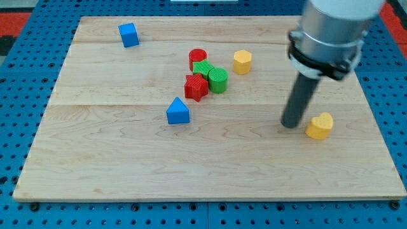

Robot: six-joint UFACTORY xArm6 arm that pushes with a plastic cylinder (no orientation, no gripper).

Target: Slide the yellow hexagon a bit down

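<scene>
Since my tip [291, 124], a bare rod with no fingers to open or close, sits well below-right of the yellow hexagon [241, 62], it must get above it.

A pale wooden plank table [127, 172], its grain running across the view, lies on a blue pegboard surface dotted with holes [13, 95]. A red patch [16, 16] shows at the view's top-left corner. Lighting is even and soft.
</scene>
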